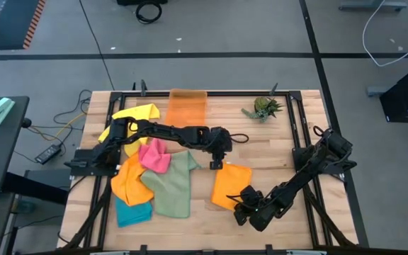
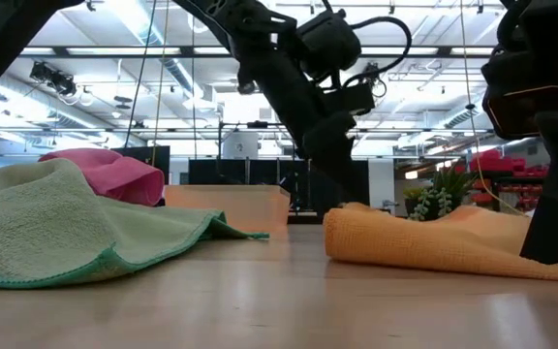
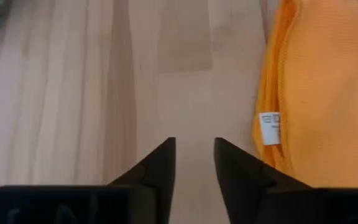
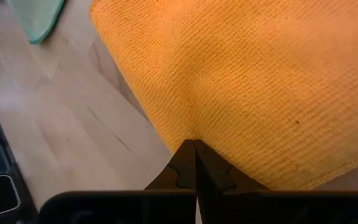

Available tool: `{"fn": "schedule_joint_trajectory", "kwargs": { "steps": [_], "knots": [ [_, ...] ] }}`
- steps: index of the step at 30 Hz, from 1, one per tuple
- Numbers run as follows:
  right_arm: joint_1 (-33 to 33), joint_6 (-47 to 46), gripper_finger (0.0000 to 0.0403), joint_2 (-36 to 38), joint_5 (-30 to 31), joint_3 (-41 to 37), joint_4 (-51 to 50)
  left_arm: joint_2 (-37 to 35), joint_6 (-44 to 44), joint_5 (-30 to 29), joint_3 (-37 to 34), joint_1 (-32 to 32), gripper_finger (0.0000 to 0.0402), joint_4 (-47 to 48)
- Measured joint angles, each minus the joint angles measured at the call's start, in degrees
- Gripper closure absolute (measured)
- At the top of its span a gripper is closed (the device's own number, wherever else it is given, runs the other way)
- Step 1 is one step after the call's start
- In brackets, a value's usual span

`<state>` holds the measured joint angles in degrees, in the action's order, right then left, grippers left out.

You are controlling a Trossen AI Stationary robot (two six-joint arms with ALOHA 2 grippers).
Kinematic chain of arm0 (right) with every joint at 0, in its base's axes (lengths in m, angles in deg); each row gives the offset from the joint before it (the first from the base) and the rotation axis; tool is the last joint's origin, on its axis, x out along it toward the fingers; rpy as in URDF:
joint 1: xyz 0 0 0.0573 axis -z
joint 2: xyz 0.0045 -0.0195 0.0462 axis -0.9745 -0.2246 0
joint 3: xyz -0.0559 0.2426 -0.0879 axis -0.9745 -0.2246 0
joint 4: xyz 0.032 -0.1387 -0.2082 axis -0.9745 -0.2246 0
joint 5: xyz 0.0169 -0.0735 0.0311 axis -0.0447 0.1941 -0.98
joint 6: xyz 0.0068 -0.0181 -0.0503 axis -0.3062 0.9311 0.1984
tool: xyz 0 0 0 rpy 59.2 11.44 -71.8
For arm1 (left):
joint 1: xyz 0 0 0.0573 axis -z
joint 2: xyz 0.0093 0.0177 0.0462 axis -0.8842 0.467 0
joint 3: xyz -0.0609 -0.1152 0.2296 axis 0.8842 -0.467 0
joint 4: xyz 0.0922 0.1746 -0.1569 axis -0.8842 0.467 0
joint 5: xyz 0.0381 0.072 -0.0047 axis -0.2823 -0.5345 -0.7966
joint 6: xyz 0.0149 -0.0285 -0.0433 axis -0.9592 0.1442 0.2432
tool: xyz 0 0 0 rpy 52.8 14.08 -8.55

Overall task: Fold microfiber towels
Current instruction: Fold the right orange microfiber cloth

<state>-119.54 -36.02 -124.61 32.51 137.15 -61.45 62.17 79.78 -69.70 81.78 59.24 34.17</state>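
Observation:
An orange microfiber towel (image 1: 229, 184) lies folded on the wooden table right of centre, a white label (image 3: 268, 127) showing at its edge. My right gripper (image 1: 244, 201) is shut on its near edge. My left gripper (image 1: 217, 163) hovers open over bare wood just beside the towel's far left corner, with nothing between its fingers (image 3: 163, 155). To the left lies a heap of other towels: yellow (image 1: 137, 115), pink (image 1: 154, 156), sage green (image 1: 173, 185), another orange (image 1: 129, 179) and teal (image 1: 132, 212). My right gripper pinches the orange towel's edge (image 4: 194, 134) between its two shut fingertips, coming slantwise down from the table's near right side. The cloth puckers a little at the fingertips. The towel (image 2: 434, 242) lies on the table; one layer or several, I cannot tell.
A rigid orange tray (image 1: 187, 106) stands at the far edge's middle, and a small spiky green plant (image 1: 264, 108) to its right. Bare wood (image 1: 204, 205) shows between the sage green towel and the folded orange one. A black frame runs round the table.

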Motion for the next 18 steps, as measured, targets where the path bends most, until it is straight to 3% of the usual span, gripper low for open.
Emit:
{"fn": "schedule_joint_trajectory", "kwargs": {
  "steps": [2, 7, 15, 18],
  "knots": [
    [0.0, 0.9, 0.0403, 1.2, 0.3, -0.3, -1.3, -0.3, 2.0, 0.9, 0.9, -0.2, 0.026, 2.5],
    [0.5, 1.8, 0.0403, 9.2, 2.9, -0.2, -8.8, -3.1, 7.7, 11.5, 0.7, 1.9, 0.0247, 3.0],
    [2.9, 3.8, 0.0403, 21.1, 4.5, -0.1, -26.5, -3.0, 13.7, 11.8, 0.5, 11.5, 0.0302, 2.8],
    [6.4, 5.9, 0.0403, 21.7, 3.6, -0.8, -31.4, -2.5, 14.7, 5.9, 0.5, 16.0, 0.0334, 2.4]
  ]
}}
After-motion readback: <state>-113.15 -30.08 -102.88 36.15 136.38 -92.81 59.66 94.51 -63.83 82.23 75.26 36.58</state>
